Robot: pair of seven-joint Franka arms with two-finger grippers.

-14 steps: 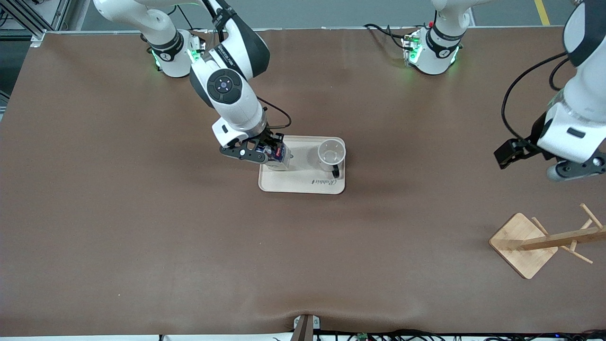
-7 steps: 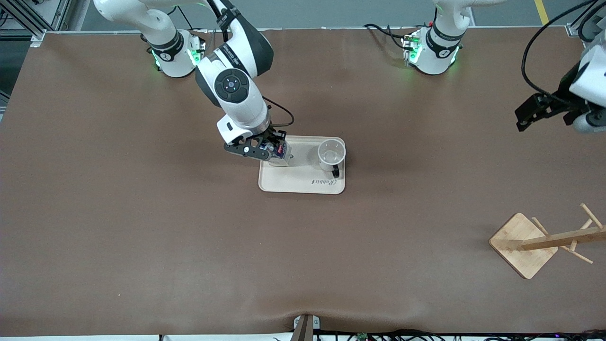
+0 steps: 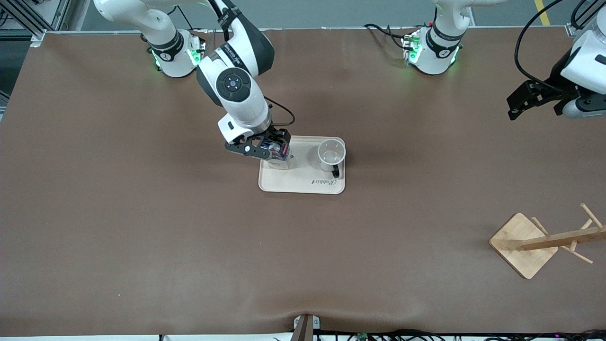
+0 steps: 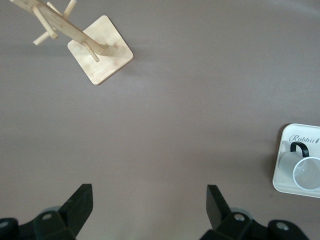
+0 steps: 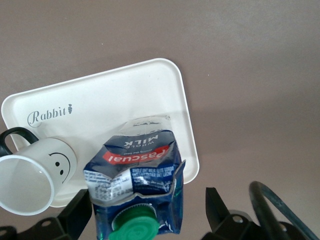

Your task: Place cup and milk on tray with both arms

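From the front view, the milk (image 3: 279,160) and cup (image 3: 331,154) stood on the tray (image 3: 303,185), the right gripper (image 3: 266,148) around the carton. Its wrist view showed spread fingers (image 5: 76,216) clear of the carton. Left wrist view: left gripper (image 4: 150,206) open over bare table (image 4: 190,110).

Brown table (image 3: 142,213): cream tray (image 3: 303,185) mid-table; wooden rack (image 3: 523,246) nearer the front camera, toward the left arm's end.
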